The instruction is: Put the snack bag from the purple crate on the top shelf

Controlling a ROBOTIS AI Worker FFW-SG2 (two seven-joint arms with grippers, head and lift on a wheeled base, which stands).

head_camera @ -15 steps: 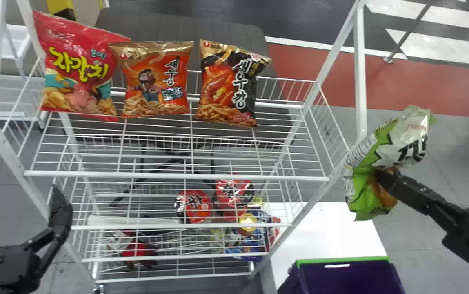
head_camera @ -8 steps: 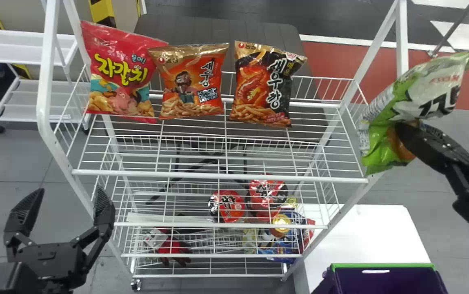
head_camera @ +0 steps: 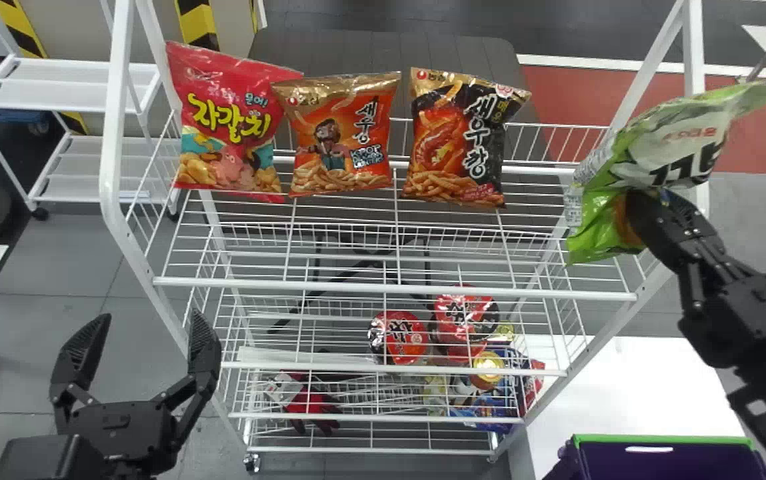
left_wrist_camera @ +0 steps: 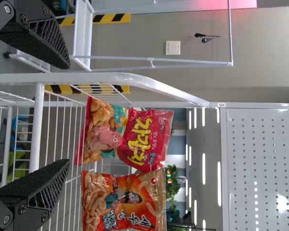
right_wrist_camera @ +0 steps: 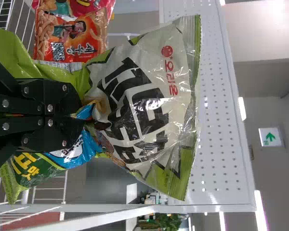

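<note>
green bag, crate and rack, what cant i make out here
- Green bag, pinched middle: hidden behind the right gripper, right wrist view
- Crate, lower part: cut off by the bottom edge, head view
- Red-and-black thing low on the rack: behind wires, too small to name, head view

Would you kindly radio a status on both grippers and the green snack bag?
Right gripper closed on green snack bag, by top shelf's right end. Left gripper open. Possible snag: right post. Three bags shelved.
</note>
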